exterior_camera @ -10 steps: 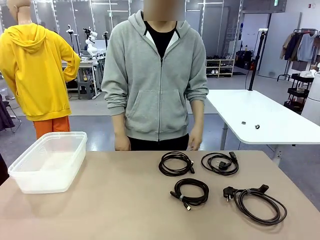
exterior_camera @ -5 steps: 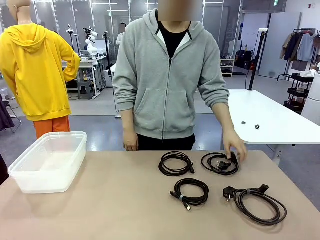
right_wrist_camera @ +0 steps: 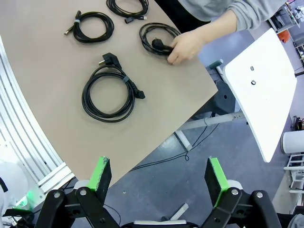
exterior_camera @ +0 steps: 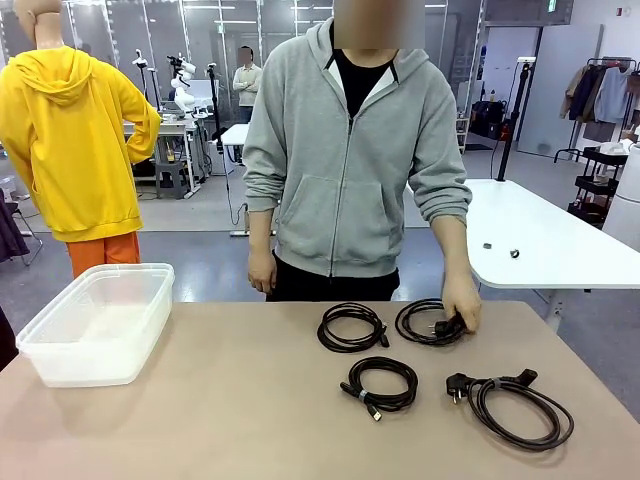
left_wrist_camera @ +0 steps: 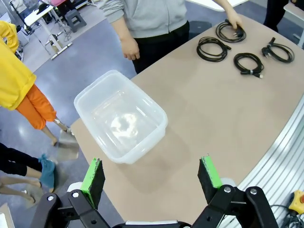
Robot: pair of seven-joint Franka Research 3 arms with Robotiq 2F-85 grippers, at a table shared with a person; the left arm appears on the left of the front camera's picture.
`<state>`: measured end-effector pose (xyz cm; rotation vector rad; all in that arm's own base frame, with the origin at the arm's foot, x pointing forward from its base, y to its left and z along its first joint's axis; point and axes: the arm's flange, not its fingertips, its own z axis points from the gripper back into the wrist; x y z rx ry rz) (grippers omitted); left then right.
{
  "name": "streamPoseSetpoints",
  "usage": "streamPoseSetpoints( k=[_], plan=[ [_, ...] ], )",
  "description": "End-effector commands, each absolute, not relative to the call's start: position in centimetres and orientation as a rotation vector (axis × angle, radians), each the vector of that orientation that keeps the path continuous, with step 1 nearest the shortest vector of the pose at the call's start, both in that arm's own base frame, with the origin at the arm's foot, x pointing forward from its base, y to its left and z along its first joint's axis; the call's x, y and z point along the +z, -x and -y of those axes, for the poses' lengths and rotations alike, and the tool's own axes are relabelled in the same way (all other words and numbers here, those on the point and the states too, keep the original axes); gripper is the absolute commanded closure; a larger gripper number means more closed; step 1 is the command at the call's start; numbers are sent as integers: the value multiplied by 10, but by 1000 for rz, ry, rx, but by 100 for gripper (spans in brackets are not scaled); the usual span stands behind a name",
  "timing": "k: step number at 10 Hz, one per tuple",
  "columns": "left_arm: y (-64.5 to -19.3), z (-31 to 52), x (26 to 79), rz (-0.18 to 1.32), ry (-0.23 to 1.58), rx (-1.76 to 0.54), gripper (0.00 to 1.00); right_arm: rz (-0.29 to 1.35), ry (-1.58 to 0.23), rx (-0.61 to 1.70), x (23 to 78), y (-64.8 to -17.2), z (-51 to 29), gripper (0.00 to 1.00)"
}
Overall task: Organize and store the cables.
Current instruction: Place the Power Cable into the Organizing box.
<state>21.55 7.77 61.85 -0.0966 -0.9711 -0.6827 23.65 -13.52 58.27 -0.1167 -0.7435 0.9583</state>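
1. Four black cables (right_wrist_camera: 85, 97) lie on the brown table (exterior_camera: 220, 410). Each one is rolled up in a ring. All of them are well away from the clear box (exterior_camera: 95, 360), off to its right.
2. The back cable (exterior_camera: 326, 330) is the one nearest the box. Nothing touches it.
3. The held cable (exterior_camera: 402, 322) lies just past that one, farther from the box. A person's hand (exterior_camera: 462, 305) is down on this ring, with the fingers around its plug end.
4. The front cable (exterior_camera: 408, 392) lies closer to the robot than those two and apart from both.
5. The big cable (exterior_camera: 492, 383) is the farthest from the box. A fat plug sticks out of its ring.
6. The box stands on the left end of the table with its top open.
7. The person's other hand (exterior_camera: 262, 272) hangs by the far edge of the table, between the box and the cables.
8. The left gripper (left_wrist_camera: 152, 171) hangs high up, just on the robot's side of the box. Its green fingers are spread wide and hold nothing.
9. The right gripper (right_wrist_camera: 156, 173) hangs far from the box, past the big cable, over the table's edge and the floor. Its fingers are spread wide too, and they hold nothing.
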Motion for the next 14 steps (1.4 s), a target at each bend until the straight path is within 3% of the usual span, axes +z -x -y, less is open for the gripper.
streamPoseSetpoints(
  k=[1,14],
  plan=[
    [-214,-79,619,973,89,-680,0,736,118,962,582,-238,134,0],
    [-214,-79,619,973,89,-680,0,736,118,962,582,-238,134,0]
  ],
)
